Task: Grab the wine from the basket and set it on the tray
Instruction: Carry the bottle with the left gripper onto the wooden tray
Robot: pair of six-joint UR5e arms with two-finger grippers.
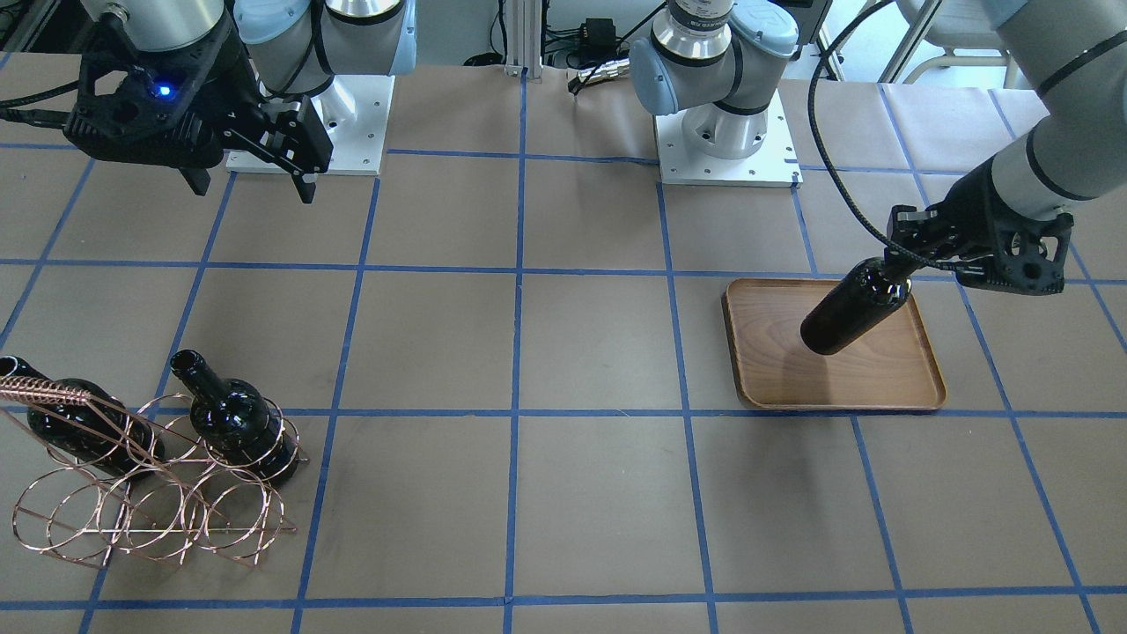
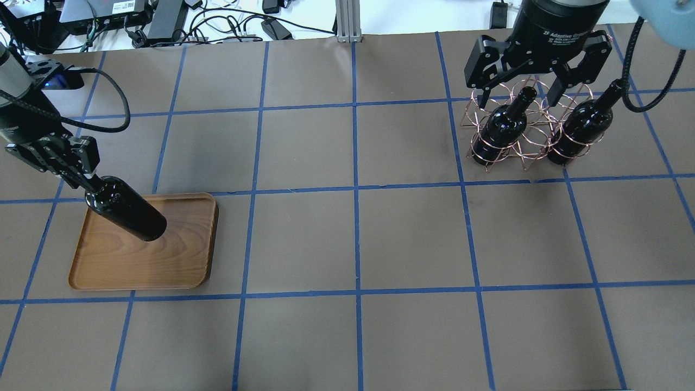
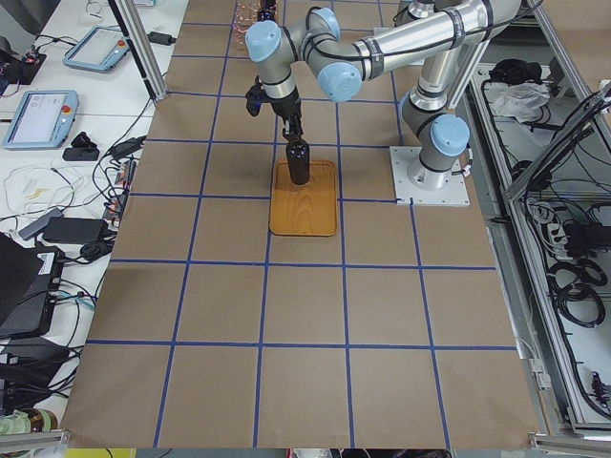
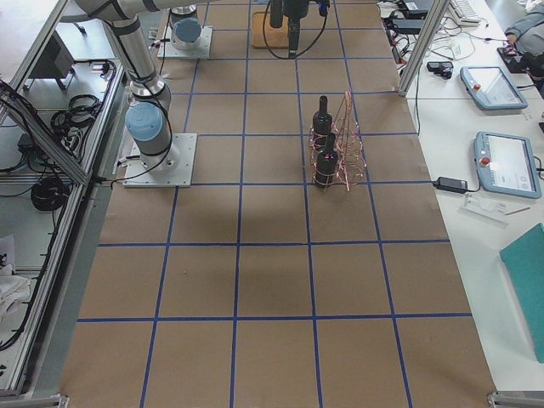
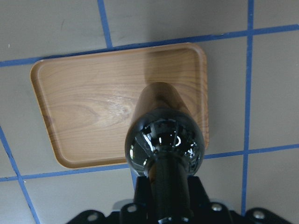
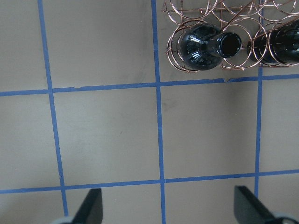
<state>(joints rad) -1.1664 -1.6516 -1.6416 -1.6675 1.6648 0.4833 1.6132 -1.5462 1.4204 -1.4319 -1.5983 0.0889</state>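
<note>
My left gripper (image 2: 81, 174) is shut on the neck of a near-black wine bottle (image 2: 127, 209) and holds it upright over the brown wooden tray (image 2: 141, 266). I cannot tell whether its base touches the tray. The left wrist view looks down the bottle (image 5: 163, 140) onto the tray (image 5: 93, 107). Two more bottles (image 2: 502, 127) (image 2: 583, 127) stand in the copper wire basket (image 2: 529, 136) at the far right. My right gripper (image 2: 516, 96) is open and empty, raised high beside the basket. Its fingers (image 6: 91, 207) frame bare table, with the basket (image 6: 187, 14) at the view's top.
Brown paper with a blue tape grid covers the table (image 2: 353, 244). Both arm bases (image 1: 726, 141) stand on white plates at the robot's edge. Cables and devices (image 2: 163, 21) lie beyond the far edge. Several rings of the basket (image 1: 150, 502) hold no bottle.
</note>
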